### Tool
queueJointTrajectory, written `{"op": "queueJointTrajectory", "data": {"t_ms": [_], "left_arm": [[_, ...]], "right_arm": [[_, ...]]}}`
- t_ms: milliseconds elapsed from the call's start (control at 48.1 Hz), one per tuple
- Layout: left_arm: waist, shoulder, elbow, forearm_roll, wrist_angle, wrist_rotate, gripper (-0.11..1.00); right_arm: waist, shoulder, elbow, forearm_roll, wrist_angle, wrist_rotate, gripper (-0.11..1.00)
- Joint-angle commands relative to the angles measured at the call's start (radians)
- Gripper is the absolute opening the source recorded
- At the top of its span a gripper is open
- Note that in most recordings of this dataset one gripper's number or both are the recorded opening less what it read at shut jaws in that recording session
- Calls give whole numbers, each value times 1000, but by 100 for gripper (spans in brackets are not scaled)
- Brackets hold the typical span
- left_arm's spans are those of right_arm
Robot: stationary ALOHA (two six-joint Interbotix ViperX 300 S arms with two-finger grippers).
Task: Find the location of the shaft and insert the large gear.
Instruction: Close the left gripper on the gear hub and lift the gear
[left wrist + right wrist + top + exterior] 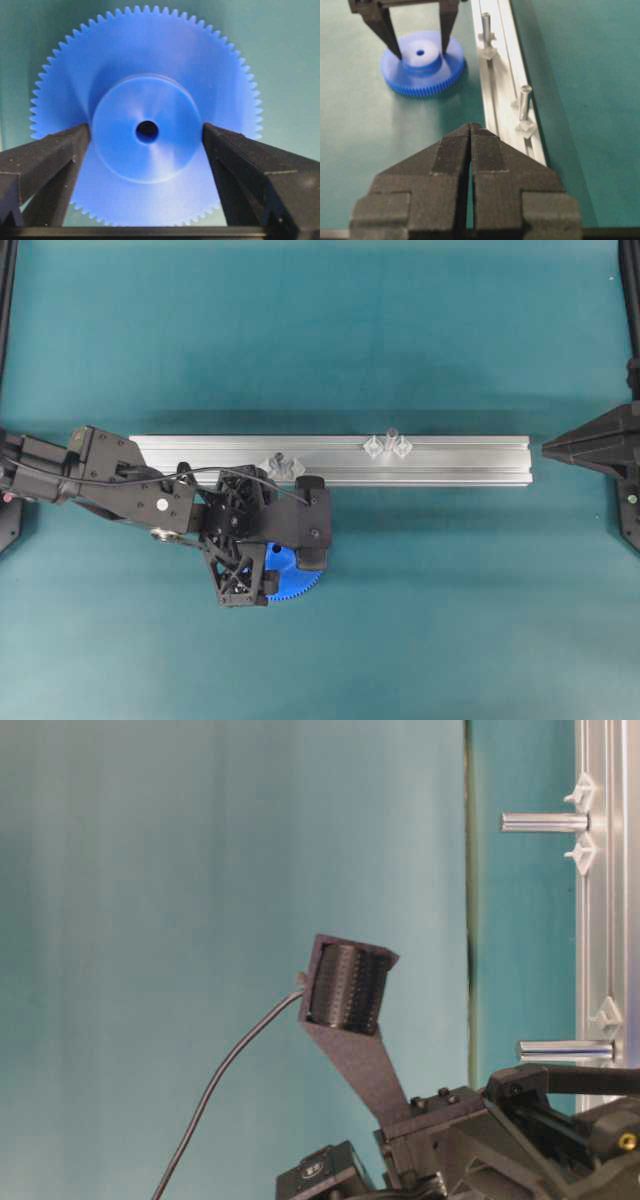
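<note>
large gear (297, 580) flat on the surface (450, 620), just in front of the rail (460, 460) near its left end in the overhead view. left gripper (420, 50) directly above the gear, jaws spread to either side of the hub. shaft (390, 437) upright on the rail, right of centre. second pin (281, 462) also on the rail, left of the shaft, beside the left gripper. right gripper (560, 447) just off the rail's right end, well apart from the gear.

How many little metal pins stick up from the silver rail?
2: one pin near the rail's middle, the other further left beside the left pincer. None seem hidden.
</note>
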Motion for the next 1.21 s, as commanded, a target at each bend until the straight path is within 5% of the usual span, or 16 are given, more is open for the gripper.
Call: {"op": "queueJointTrajectory", "data": {"t_ms": [0,457,665,1185], "left_arm": [[-3,-11,-17,3,-5,-3,93],[-3,3,-15,2,9,-17,92],[-3,3,-17,3,41,-26,72],[-3,-14,-60,3,37,-14,72]], "right_arm": [[0,8,-12,2,-5,8,1],[-2,8,-12,0,-5,8,1],[-2,8,-12,2,-5,8,1],[0,2,-5,0,-12,8,1]]}}
